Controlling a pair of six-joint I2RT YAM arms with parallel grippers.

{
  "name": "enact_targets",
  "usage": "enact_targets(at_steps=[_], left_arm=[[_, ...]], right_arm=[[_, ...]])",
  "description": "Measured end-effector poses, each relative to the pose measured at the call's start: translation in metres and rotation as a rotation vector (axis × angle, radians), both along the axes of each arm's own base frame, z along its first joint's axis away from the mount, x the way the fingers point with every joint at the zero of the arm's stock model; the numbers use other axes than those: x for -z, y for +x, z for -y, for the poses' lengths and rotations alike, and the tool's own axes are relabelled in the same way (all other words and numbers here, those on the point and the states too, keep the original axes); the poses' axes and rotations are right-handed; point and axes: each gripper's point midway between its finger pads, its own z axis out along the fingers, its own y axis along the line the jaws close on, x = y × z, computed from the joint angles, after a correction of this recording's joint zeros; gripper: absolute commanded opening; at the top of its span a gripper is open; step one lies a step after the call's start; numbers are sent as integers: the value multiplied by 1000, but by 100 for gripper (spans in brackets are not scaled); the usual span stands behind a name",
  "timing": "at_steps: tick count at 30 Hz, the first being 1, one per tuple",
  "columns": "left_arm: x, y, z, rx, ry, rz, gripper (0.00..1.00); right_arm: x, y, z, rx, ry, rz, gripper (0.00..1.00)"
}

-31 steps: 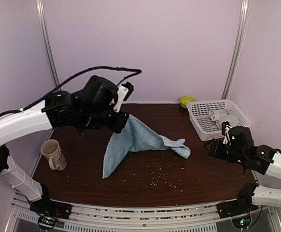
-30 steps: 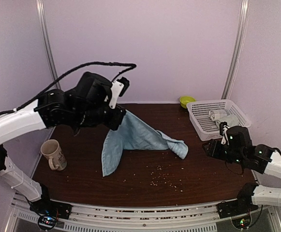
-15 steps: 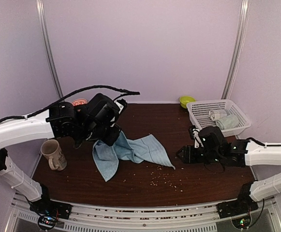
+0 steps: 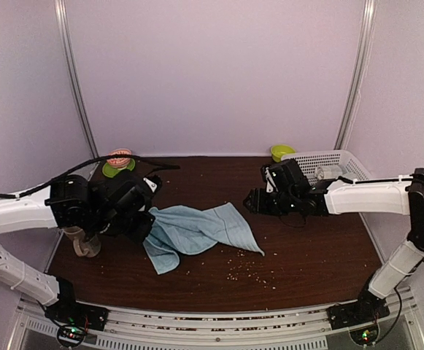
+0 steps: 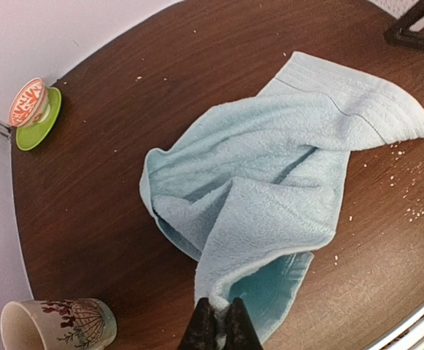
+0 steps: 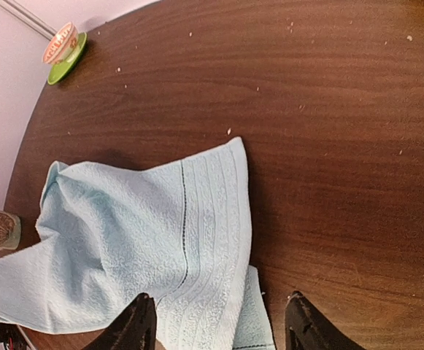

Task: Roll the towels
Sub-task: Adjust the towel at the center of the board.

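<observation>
Where the dark brown wooden surface (image 4: 306,248) fills the lower half of the overhead view, we see pale lilac walls (image 4: 212,73) closing it in on three sides. Light crumbs (image 4: 244,271) are scattered toward the lower middle. A white mesh basket (image 4: 347,155) sits at the upper right of the surface, with a small green bowl (image 4: 282,152) just left of it. At the upper left a red-patterned cup (image 4: 120,156) rests on a green saucer (image 4: 109,170) by the wall. A printed mug (image 4: 80,244) shows at the left edge, partly hidden behind the left arm (image 4: 22,211).

We find the left hand (image 5: 216,324) low at the left of centre, its fingers pinched together on a folded edge of the light blue towel (image 4: 201,230). The right hand (image 6: 221,321) reaches in from the right with its fingers spread wide and nothing between them, poised over the towel's ribbed end.

The towel lies on the surface just left of centre, between the two hands. Its right half is spread fairly flat and shows a ribbed border band. Its left half is bunched in soft folds, with one flap trailing toward the lower left.
</observation>
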Motion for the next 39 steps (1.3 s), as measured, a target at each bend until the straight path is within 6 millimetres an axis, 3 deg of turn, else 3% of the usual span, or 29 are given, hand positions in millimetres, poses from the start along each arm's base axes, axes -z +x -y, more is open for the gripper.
enact_targets(at_steps=[3, 7, 10, 15, 18, 22, 29, 31, 37, 39], left_arm=[[-24, -4, -15, -19, -66, 46, 0], [-50, -5, -27, -34, -143, 108, 0], [-49, -3, -25, -35, -134, 115, 0], [-34, 2, -17, -29, -71, 101, 0], [-31, 4, -16, -27, -54, 101, 0], [-31, 4, -17, -28, -52, 105, 0], [-35, 3, -18, -28, -64, 111, 0], [-39, 3, -19, -28, -77, 116, 0], [-45, 1, -21, -29, -100, 127, 0], [-47, 1, -22, -25, -107, 128, 0]], right_arm=[[16, -5, -6, -37, 13, -56, 63], [32, -33, 2, -77, 42, -102, 65], [44, -68, 21, -103, 46, -124, 65], [50, -101, 28, -139, 53, -135, 63], [63, -114, 30, -149, 40, -166, 62], [82, -124, 32, -154, 7, -213, 60], [99, -114, 32, -132, -80, -215, 59], [99, -106, 26, -134, -96, -208, 54], [103, -94, 13, -153, -127, -204, 6], [100, -94, 12, -160, -127, -202, 0]])
